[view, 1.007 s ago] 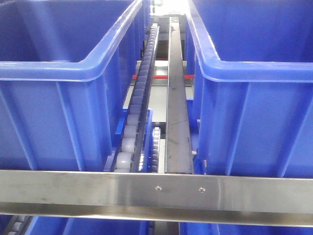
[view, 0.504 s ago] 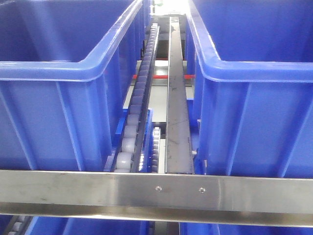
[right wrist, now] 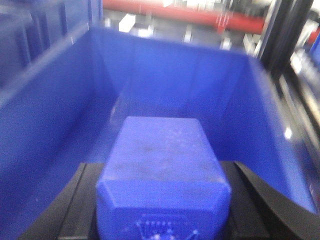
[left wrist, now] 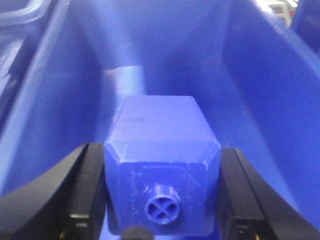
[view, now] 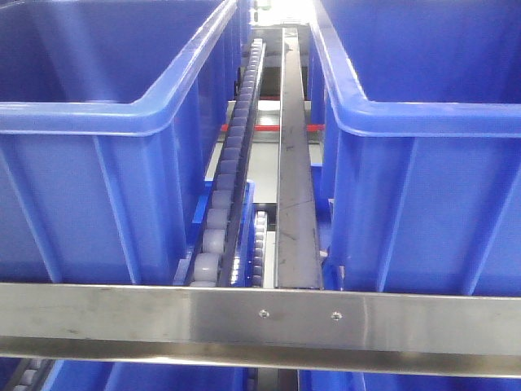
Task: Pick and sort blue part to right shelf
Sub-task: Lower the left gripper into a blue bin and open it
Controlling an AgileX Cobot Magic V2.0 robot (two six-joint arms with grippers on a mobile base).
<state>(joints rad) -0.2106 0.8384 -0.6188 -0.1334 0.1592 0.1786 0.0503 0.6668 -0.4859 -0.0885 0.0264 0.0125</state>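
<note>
Nothing visible has shifted in the front view over the last second: both deep blue bins, left bin [view: 106,122] and right bin [view: 423,122], the roller track [view: 232,175] and the flat steel rail [view: 295,187] between them, and the near cross rail [view: 260,314] of the right shelf sit exactly as before, with neither arm in sight there. Left gripper [left wrist: 162,192]: black fingers [left wrist: 87,187] closed against both sides of a blue block part [left wrist: 161,150], round cross-marked boss facing the camera; the part hangs inside a blue bin, its wall [left wrist: 260,100] rising to the right. Right gripper [right wrist: 162,200]: jaws likewise pressed onto a second blue block part [right wrist: 162,165], held above the interior of another blue bin [right wrist: 175,65]; view is blurred. Judgement: both grippers are still on the move, both parts positioned over bins and neither let go yet; release looks like the step in hand.
</note>
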